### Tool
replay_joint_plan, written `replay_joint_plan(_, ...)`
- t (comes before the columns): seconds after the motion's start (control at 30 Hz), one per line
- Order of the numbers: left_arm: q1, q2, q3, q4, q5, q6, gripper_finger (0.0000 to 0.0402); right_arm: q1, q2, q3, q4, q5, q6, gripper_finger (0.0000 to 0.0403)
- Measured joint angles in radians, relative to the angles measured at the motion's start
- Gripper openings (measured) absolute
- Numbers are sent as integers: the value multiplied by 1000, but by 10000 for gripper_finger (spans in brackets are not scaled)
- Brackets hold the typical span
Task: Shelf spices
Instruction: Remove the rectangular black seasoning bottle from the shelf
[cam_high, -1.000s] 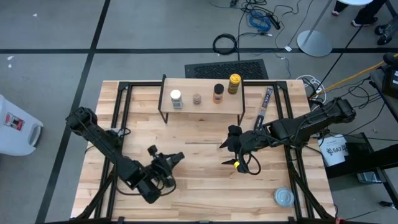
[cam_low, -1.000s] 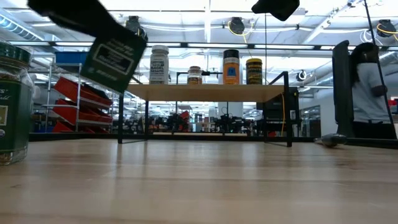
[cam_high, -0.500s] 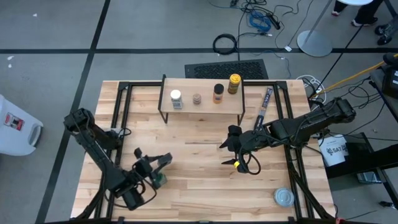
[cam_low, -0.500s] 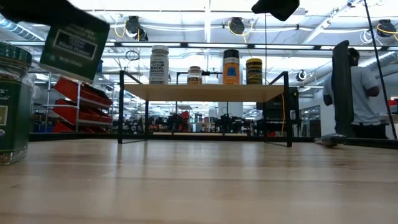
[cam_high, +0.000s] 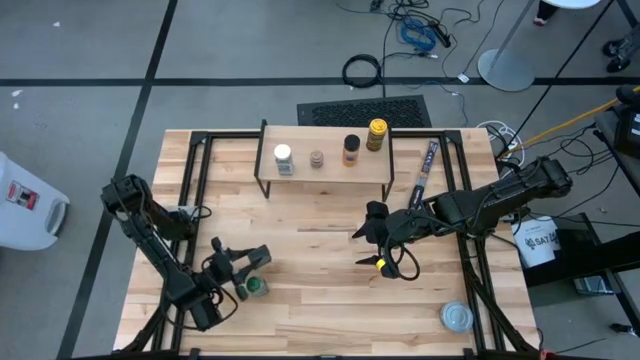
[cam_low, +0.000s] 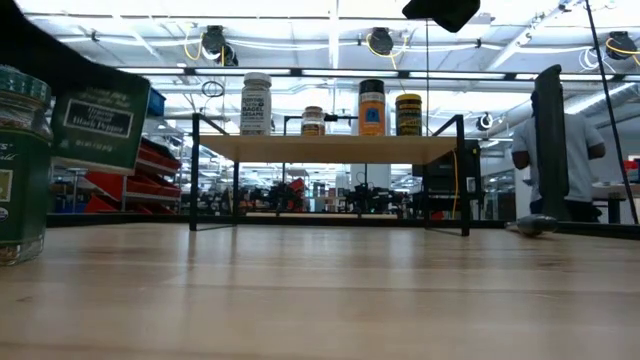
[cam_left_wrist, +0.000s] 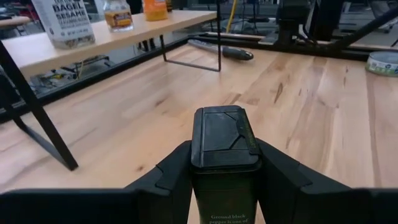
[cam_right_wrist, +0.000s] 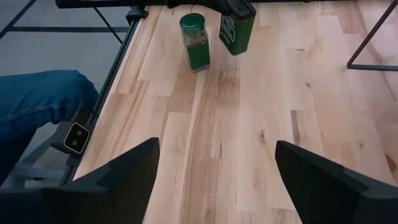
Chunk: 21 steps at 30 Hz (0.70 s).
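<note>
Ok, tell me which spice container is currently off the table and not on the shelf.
The dark square tin, gripped between the left gripper's fingers. The green-lidded jar stands on the table; the rest sit on the shelf.

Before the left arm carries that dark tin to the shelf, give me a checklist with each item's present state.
1. Left pincer shut on the dark square tin, a finger on each side: ok.
2. Tin upright, lid closed: ok.
3. Tin clear of the green-lidded jar beside it: ok in the right wrist view, but they are close.
4. Free room on the shelf: ok; four jars stand along its top, with bare plank at the left end.
5. Right pincer open and empty, hanging over the middle of the table: ok, though it is near the way to the shelf.
6. Tin lifted off the table: ok.
</note>
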<state>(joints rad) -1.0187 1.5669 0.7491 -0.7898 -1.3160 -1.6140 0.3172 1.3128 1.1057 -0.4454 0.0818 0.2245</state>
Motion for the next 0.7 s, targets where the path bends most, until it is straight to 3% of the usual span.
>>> replay_joint_plan(0.23, -10, 0, -65, 86, 9, 1, 144, 0, 0, 0, 0, 0, -4, 309)
replay_joint_plan(0.4, -9, 0, -103, 128, 91, 25, 144, 0, 0, 0, 0, 1, -8, 309)
replay_joint_plan(0.7, -8, 0, -110, 135, 116, 45, 144, 0, 0, 0, 1, 2, -8, 309)
